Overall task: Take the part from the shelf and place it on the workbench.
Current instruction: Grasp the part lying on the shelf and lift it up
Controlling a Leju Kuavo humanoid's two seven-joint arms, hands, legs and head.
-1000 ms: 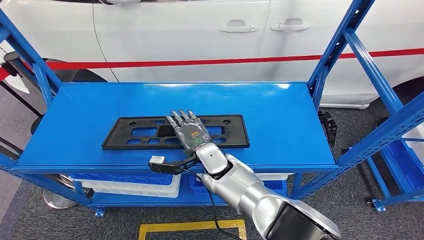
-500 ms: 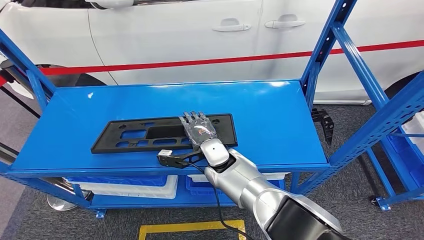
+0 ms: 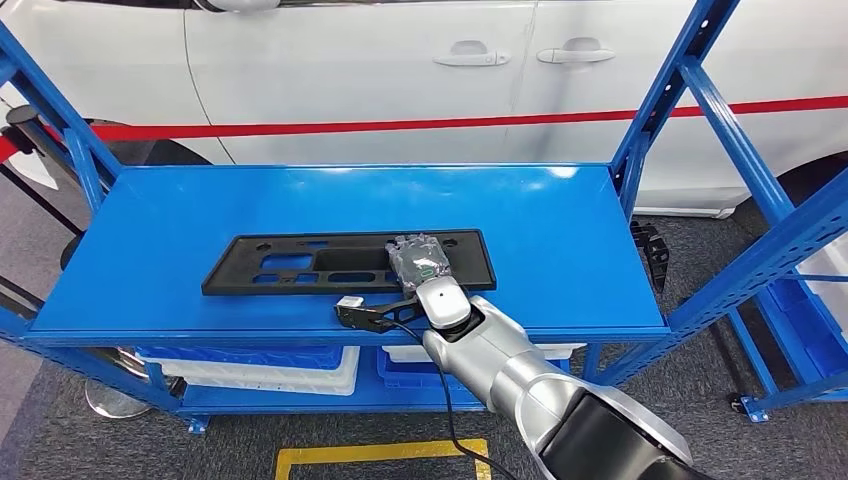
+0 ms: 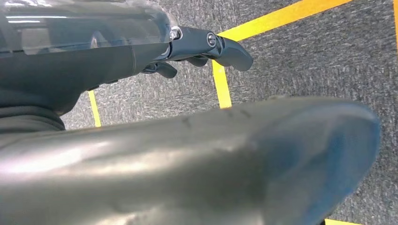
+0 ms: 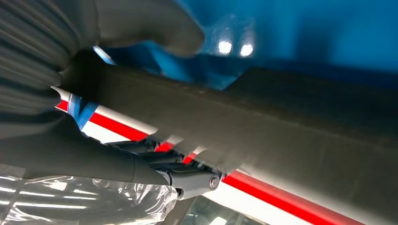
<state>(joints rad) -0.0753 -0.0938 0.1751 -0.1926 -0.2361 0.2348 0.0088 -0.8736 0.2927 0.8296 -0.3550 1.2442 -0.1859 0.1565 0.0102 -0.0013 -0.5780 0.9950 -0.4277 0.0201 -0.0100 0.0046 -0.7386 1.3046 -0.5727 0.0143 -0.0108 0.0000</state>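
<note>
On the shelf's near edge, my right robot hand is closed round the black part's right end, fingers over top & thumb under, prob. to lift it flat.

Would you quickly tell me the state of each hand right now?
Left hand: fingers curled, holding nothing.
Right hand: gripping the black part on the shelf.

Bare shelf top around the part; blue uprights flanking.
</note>
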